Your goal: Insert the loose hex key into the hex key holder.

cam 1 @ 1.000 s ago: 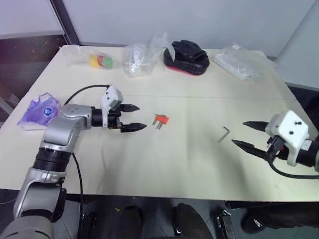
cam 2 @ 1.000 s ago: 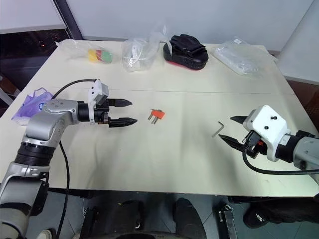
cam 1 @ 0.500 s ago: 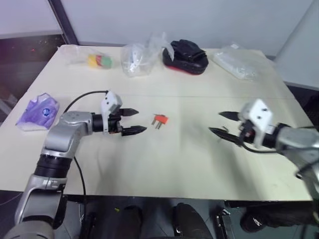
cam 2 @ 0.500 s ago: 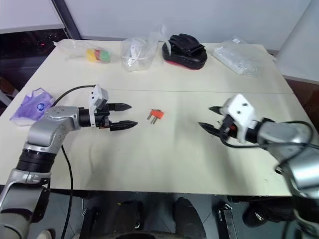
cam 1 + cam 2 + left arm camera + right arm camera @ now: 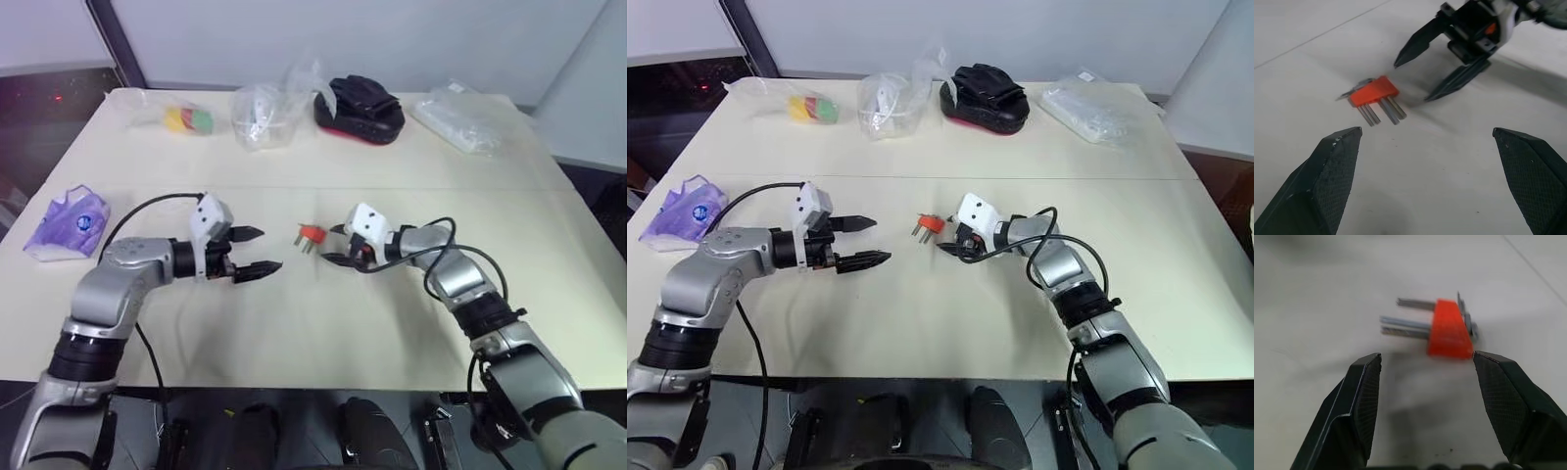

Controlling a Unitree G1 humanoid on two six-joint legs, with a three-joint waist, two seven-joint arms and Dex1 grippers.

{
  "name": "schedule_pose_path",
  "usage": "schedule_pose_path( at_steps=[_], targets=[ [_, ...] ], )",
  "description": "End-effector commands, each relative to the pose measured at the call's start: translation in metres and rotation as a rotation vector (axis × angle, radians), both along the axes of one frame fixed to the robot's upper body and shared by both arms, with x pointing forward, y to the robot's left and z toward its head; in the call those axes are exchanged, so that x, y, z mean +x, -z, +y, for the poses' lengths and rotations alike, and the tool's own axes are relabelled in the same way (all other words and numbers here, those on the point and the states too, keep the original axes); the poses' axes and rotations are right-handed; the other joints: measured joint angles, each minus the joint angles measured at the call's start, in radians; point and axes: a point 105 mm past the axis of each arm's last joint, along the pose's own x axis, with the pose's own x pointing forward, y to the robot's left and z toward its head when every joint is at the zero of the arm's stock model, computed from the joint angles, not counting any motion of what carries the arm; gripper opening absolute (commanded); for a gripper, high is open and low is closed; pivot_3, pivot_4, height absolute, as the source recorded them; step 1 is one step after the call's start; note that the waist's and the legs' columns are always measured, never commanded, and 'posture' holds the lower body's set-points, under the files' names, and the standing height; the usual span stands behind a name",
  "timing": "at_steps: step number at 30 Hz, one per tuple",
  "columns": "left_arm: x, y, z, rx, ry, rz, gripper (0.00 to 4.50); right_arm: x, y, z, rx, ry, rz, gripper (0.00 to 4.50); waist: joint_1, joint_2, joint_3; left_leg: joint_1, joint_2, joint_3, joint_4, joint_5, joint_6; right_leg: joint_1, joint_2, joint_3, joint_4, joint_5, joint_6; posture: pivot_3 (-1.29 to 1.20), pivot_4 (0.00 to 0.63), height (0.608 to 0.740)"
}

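Table pale, bags and black glove-like item along far edge.

Left gripper left of centre, fingers spread wide, empty. Right gripper just right of hex key holder, jaws parted, nothing held, holder between fingertips' line but untouched.

Holder mid-table: probably light, rigid plastic, liable to skid (grip orange block sides, not protruding keys).

Loose hex key: cannot make out anywhere; possibly hidden behind right arm.

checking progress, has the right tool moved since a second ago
Yes. The right tool has swung from the table's right edge leftward to just beside the hex key holder, its jaws open.
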Motion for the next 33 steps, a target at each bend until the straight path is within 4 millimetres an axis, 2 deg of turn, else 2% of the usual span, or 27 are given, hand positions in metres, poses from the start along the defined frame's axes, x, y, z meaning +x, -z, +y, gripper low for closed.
schedule_pose_path(
  at_steps=[1,9,26,27,28,30,31,33],
  targets=[
    [-0.003,-0.015,0.002,-0.013,-0.014,-0.054,4.47,0.011,-0.010,0.003,0.017,-0.008,-0.048,3.10,-0.001,0.000,0.000,0.000,0.000,0.000,0.000,0.000,0.000,0.000,0.000,0.000,0.000,0.000,0.000,0.00,0.150,0.740],
    [-0.005,-0.014,0.002,-0.014,-0.025,-0.055,4.47,0.024,-0.011,0.004,0.050,0.016,-0.056,3.10,-0.003,0.000,0.000,0.001,0.000,0.000,0.000,0.000,0.000,-0.001,0.000,0.000,0.002,0.000,0.000,0.00,0.150,0.740],
    [-0.004,-0.016,0.005,-0.004,-0.044,-0.070,4.47,0.024,0.001,0.020,0.056,-0.016,-0.006,3.10,-0.018,0.000,0.000,0.001,0.000,0.000,0.000,0.000,0.000,-0.001,0.000,0.000,0.004,0.000,0.000,0.00,0.150,0.740],
    [-0.004,-0.015,0.005,-0.004,-0.046,-0.070,4.50,0.025,0.002,0.020,0.054,-0.016,-0.005,2.57,-0.022,0.000,0.000,0.001,0.000,0.000,0.000,0.000,0.000,-0.001,0.000,0.000,0.004,0.000,0.000,0.00,0.150,0.740],
    [-0.003,-0.015,0.005,-0.004,-0.047,-0.070,4.50,0.025,0.002,0.020,0.051,-0.015,-0.004,2.27,-0.025,0.000,0.000,0.001,0.000,-0.001,0.000,0.000,0.000,-0.001,0.000,0.000,0.005,0.000,0.000,0.00,0.150,0.740],
    [-0.003,-0.015,0.006,-0.005,-0.050,-0.069,4.50,0.025,0.004,0.019,0.046,-0.016,-0.003,1.29,-0.026,0.000,0.000,0.001,0.000,-0.001,-0.001,0.000,0.000,-0.001,0.000,0.000,0.005,0.000,0.000,0.00,0.150,0.740],
    [-0.003,-0.014,0.006,-0.005,-0.052,-0.069,4.50,0.025,0.004,0.019,0.043,-0.018,-0.004,0.96,-0.026,0.000,0.000,0.002,0.000,-0.001,-0.001,0.000,0.000,-0.001,0.000,0.000,0.005,0.000,0.000,0.00,0.150,0.740],
    [-0.002,-0.014,0.007,-0.006,-0.056,-0.072,4.50,0.025,0.004,0.018,0.036,-0.021,-0.010,0.98,-0.026,0.000,0.000,0.002,0.000,-0.001,-0.001,0.000,0.000,-0.001,0.000,0.000,0.005,0.000,0.000,0.00,0.150,0.740]
  ],
)
